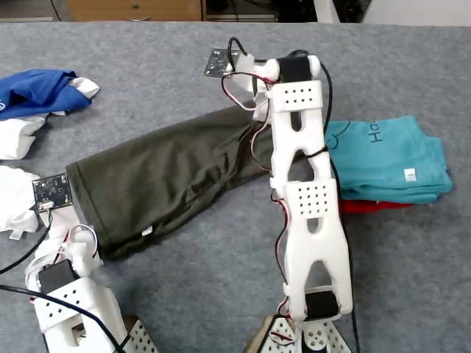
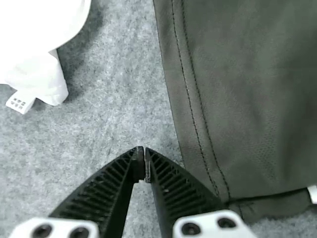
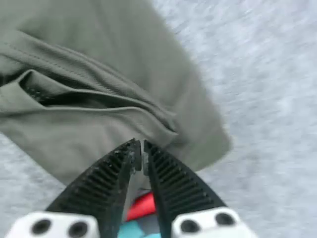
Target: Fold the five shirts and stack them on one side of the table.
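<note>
Both the left gripper (image 2: 141, 151) and right gripper (image 3: 138, 145) are pressed together, empty; the olive shirt (image 1: 169, 176) could be pushed into bunches (or into the stack (image 1: 390, 158) at three o'clock).

High view: above the table (image 1: 412, 73), facing down at a slant, well back; arm bases at 6 o'clock.
Left wrist view: close, facing down past the left gripper (image 2: 142, 157) at the olive shirt (image 2: 237, 89), its 9 o'clock end.
Right wrist view: close, down past the right gripper (image 3: 138, 151), over the shirt's 3 o'clock end.
Shared: all 3 views catch the olive shirt.
</note>
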`<act>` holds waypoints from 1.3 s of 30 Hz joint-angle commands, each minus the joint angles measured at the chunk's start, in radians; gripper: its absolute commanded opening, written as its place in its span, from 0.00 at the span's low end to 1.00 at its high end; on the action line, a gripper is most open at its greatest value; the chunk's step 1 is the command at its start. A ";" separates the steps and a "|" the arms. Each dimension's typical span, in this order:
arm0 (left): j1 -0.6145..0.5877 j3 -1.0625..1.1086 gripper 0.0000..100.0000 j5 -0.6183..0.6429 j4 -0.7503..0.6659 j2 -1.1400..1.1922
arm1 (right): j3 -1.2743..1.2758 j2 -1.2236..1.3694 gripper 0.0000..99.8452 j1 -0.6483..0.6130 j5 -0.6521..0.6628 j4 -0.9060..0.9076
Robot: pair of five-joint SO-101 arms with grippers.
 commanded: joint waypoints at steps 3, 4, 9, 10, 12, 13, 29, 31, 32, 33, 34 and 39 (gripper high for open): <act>0.011 -0.006 0.02 -0.009 -0.021 -0.008 | 0.312 -0.243 0.00 -0.061 -0.041 0.017; 0.011 -0.006 0.02 -0.009 -0.021 -0.010 | 0.394 -0.289 0.00 -0.071 -0.046 0.015; 0.011 -0.006 0.02 -0.009 -0.034 -0.007 | 0.696 -0.414 0.00 -0.140 -0.074 -0.098; 0.011 -0.003 0.02 -0.009 -0.043 -0.004 | 0.725 -0.417 0.00 -0.153 -0.097 -0.141; 0.011 -0.003 0.02 -0.009 -0.044 -0.004 | 0.765 -0.404 0.00 -0.179 -0.132 -0.210; 0.011 -0.003 0.02 -0.009 -0.044 -0.004 | 0.776 -0.394 0.00 -0.196 -0.140 -0.236; 0.012 -0.006 0.03 -0.009 -0.041 -0.004 | 0.358 -0.260 0.00 -0.200 -0.164 0.018; 0.012 -0.012 0.07 -0.005 -0.028 -0.004 | 0.294 -0.325 0.00 -0.166 -0.193 0.017; 0.011 -0.020 0.10 -0.003 -0.011 -0.004 | 0.282 -0.361 0.00 -0.153 -0.204 0.017; 0.011 -0.040 0.13 0.005 0.018 -0.004 | 0.280 -0.398 0.00 -0.140 -0.213 0.017; 0.005 -0.066 0.15 0.026 0.052 -0.004 | 0.280 -0.435 0.00 -0.127 -0.230 0.017; 0.008 -0.262 0.21 0.175 0.215 -0.001 | 0.280 -0.527 0.00 -0.012 -0.427 0.015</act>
